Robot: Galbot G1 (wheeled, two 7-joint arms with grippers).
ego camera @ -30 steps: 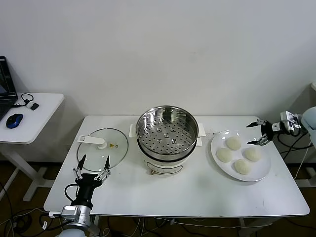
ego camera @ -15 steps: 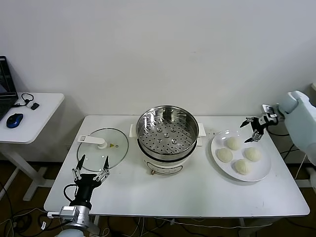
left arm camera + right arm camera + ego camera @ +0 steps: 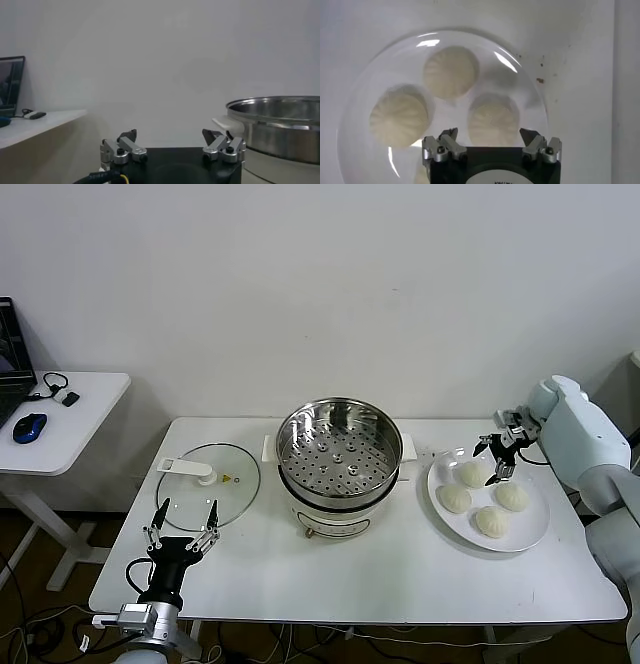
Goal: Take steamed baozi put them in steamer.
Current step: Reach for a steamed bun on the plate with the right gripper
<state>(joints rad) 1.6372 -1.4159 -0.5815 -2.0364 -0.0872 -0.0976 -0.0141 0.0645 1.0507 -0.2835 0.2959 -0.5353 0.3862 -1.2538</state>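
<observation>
The left gripper (image 3: 182, 521) idles spread near the glass lid (image 3: 208, 474). The steamer (image 3: 338, 446) stands empty mid-table. The right gripper (image 3: 497, 454), jaws spread, hovers over four baozi (image 3: 471, 474) on the plate (image 3: 530, 534); better centre one bun, then descend gently.

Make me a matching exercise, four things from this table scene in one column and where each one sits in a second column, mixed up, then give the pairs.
1. round shiny steel steamer
2. four cream-white pleated baozi
3. flat round glass lid
4. right gripper

A. on the white round plate
B. hovering open over the plate
C. middle of the white table, empty
D. flat on the table, left of the steamer

Pairs: 1-C, 2-A, 3-D, 4-B
</observation>
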